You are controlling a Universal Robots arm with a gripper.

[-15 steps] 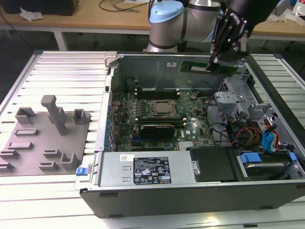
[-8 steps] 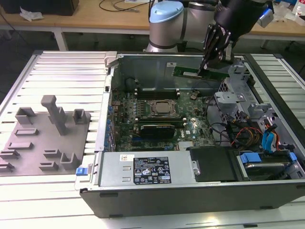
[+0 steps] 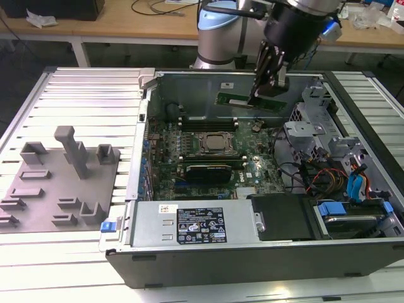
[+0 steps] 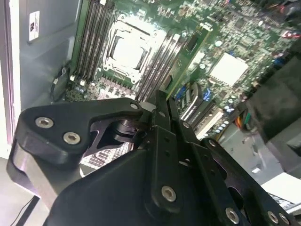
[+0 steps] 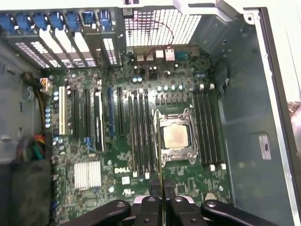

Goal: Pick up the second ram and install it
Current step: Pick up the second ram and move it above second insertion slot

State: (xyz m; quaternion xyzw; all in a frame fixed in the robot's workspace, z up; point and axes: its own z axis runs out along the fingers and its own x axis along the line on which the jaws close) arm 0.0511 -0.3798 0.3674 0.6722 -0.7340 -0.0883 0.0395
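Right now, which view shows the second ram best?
The exterior view: the second ram shows its long flat side, held by the gripper over the open computer case. Both wrist views catch it edge-on, a thin strip between the jaws.

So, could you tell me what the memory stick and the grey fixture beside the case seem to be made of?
The memory stick looks like green circuit-board laminate, probably fibreglass, fairly matt. The grey fixture is probably plastic: uniform dull grey, no metallic glint.
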